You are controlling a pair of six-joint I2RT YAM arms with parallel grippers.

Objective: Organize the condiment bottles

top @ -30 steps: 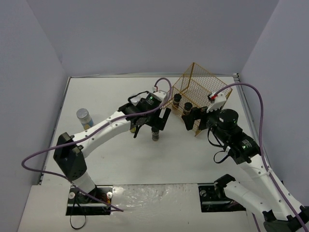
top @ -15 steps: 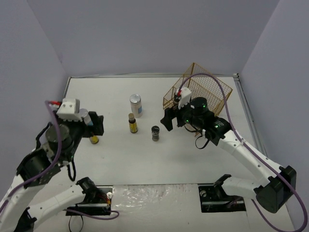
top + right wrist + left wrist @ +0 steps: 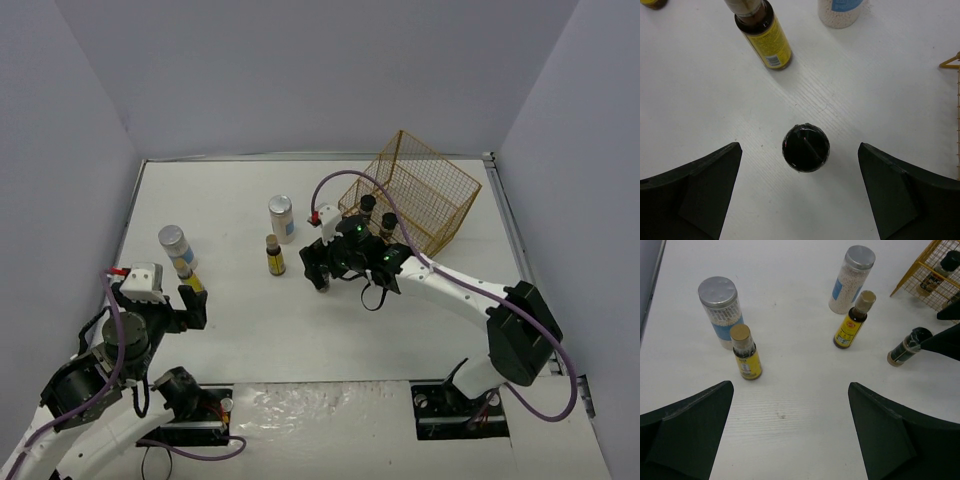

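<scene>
Standing centred between spread right jaws: black-capped jar [image 3: 805,148].

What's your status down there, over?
Left gripper open, empty. Right gripper open, poised over black-capped jar, not gripping. Two dark jars in basket. Nothing in the way.

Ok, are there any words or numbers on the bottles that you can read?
None can be read.
On the near slim bottle, yellow label: print too small.
On the far slim bottle, yellow label with red mark: blurred.
On the blue-label jars: no letters show.
On the dark jar: label blurred.
On the basket jars: too small.
</scene>
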